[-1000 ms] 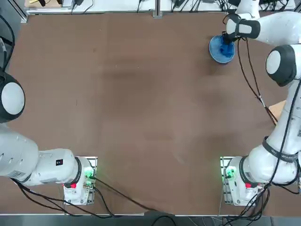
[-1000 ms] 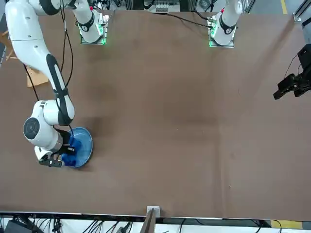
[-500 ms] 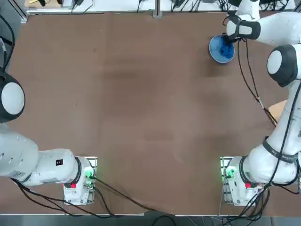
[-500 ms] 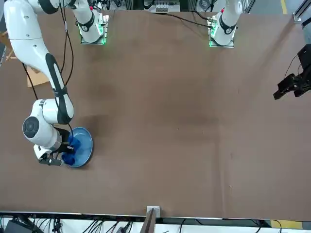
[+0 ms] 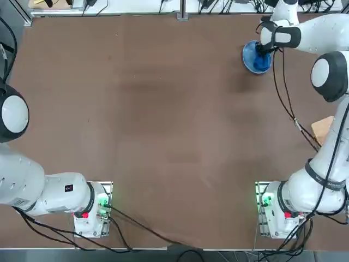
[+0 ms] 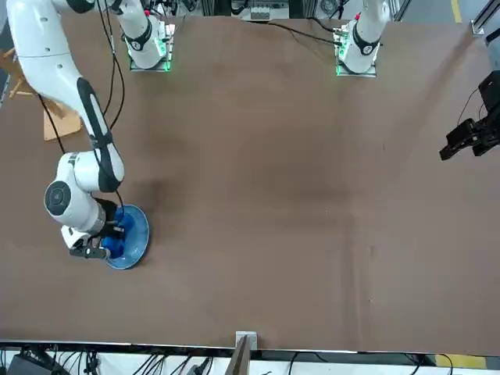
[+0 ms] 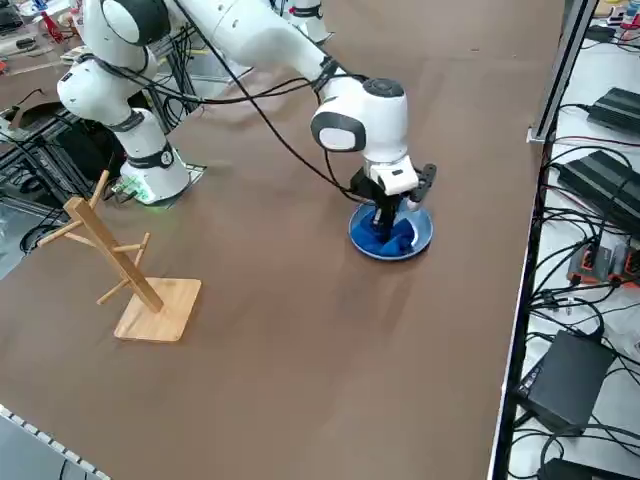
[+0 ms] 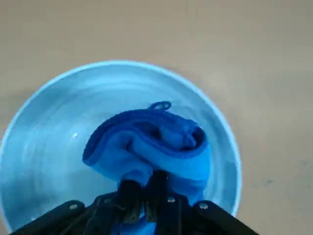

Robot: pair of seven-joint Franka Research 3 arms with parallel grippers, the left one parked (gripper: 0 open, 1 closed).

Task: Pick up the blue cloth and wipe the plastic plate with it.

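Blue cloth [image 8: 151, 142] sits bunched inside the plastic plate [image 8: 44, 132], clamped in the right end effector [image 8: 143, 188]. Over the last second the end effector dragged it across the plate toward the rim nearer the table's far edge. Wiping looks underway.

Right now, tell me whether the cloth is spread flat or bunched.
Bunched: the blue cloth sits in rolled folds inside the plastic plate, pinched by the right gripper.

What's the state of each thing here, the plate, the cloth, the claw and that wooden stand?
Plastic plate: upright on the table, cloth inside.
Blue cloth: bunched up, pinched by the claw, resting on the plate.
Right claw: shut on the cloth, over the plate.
Wooden stand: upright, untouched.
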